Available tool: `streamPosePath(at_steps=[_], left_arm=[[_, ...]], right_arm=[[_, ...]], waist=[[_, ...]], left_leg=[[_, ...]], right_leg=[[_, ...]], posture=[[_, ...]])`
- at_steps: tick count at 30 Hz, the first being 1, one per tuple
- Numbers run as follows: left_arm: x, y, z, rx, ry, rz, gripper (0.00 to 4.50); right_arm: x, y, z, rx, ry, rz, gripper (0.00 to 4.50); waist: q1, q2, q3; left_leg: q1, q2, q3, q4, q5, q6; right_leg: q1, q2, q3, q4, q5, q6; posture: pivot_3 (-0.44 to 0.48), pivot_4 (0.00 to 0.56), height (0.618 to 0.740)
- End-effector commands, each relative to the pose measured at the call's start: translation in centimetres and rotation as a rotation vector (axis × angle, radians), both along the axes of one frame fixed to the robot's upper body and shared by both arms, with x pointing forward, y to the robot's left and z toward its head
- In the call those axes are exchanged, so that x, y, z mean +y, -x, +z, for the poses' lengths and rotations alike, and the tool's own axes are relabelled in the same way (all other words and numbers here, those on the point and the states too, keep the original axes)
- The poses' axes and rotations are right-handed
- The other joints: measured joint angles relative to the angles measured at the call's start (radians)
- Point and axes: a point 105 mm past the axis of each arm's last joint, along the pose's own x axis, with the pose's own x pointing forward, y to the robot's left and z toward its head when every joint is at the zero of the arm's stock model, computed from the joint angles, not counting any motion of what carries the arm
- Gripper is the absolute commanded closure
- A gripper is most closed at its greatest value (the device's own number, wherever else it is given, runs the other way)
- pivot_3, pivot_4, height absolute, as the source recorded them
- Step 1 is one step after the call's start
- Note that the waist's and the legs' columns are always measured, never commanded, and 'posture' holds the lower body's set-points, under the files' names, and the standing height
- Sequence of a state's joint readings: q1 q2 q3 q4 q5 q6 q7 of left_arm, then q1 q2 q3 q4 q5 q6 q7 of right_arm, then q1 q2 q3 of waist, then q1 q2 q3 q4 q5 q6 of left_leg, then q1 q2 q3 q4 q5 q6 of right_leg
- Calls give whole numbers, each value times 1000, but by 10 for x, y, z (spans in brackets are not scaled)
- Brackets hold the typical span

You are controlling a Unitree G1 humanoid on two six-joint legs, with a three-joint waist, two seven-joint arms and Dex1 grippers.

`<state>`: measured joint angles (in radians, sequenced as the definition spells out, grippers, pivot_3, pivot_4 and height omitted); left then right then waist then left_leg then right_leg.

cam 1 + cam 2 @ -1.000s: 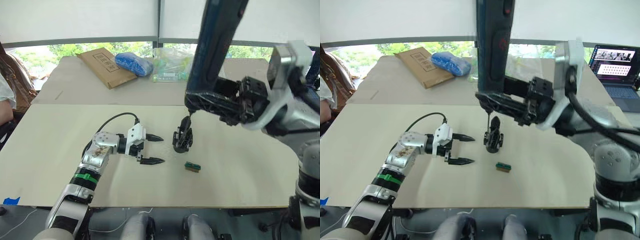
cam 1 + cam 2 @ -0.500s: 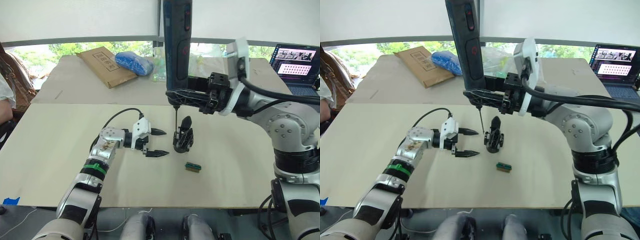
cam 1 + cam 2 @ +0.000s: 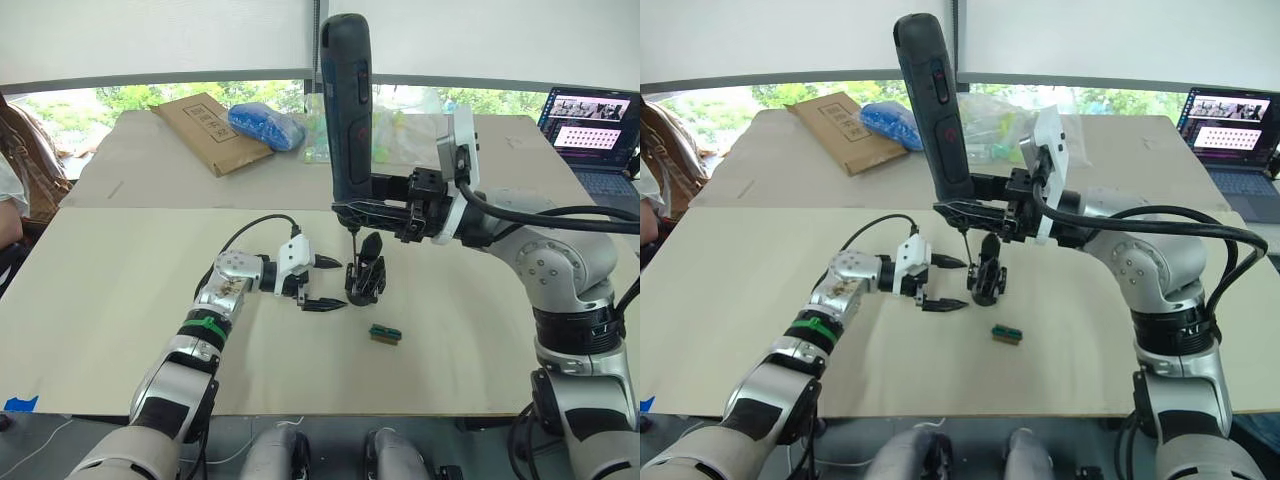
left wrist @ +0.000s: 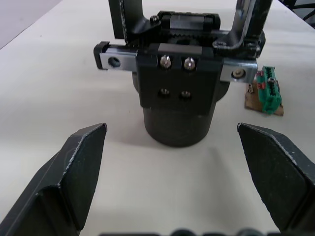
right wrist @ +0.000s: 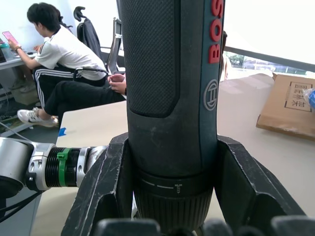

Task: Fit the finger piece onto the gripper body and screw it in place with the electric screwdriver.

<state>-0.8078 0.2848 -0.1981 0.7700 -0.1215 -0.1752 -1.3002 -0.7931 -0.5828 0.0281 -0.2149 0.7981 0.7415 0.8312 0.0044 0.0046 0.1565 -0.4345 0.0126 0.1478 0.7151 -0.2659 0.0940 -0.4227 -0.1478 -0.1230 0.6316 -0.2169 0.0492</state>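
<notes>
Nearest, small green block point(image 3: 385, 334) lying on the cream table point(image 3: 110, 330); just beyond, left gripper point(image 3: 325, 283) low over the table with fingers spread wide, empty, aimed at the gripper body point(image 3: 366, 276) standing upright just beside its tips; above that, electric screwdriver point(image 3: 349, 110) held vertical, clamped in the right gripper point(image 3: 372, 212), bit tip right at the body's top; farther back, cardboard box point(image 3: 205, 129) and blue bag point(image 3: 266, 124).

The right end effector point(image 3: 985, 212) now holds the screwdriver point(image 3: 936, 105) upright, no longer tilted, its bit lowered just over the gripper body point(image 3: 986, 272). The left end effector point(image 3: 946, 283) is further forward than before, its open fingers now just beside the gripper body.
</notes>
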Motion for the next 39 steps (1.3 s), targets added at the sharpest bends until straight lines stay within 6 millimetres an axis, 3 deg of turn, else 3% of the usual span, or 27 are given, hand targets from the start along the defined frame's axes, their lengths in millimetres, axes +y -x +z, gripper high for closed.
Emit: streamPosePath(at_steps=[1, 39], left_arm=[[-3, -2, 10, -47, 10, -14, 0], [-8, 0, 14, -69, -2, -54, 0]], right_arm=[[-4, 8, 17, -102, -38, -1, 2610], [-8, 5, 6, -120, -13, -6, 2610]], waist=[[-1, 0, 0], [-6, 0, 0]], left_leg=[[0, 0, 0, 0, 0, 0], [0, 0, 0, 0, 0, 0]], right_leg=[[0, 0, 0, 0, 0, 0], [0, 0, 0, 0, 0, 0]], posture=[[0, 150, 732], [0, 150, 732]])
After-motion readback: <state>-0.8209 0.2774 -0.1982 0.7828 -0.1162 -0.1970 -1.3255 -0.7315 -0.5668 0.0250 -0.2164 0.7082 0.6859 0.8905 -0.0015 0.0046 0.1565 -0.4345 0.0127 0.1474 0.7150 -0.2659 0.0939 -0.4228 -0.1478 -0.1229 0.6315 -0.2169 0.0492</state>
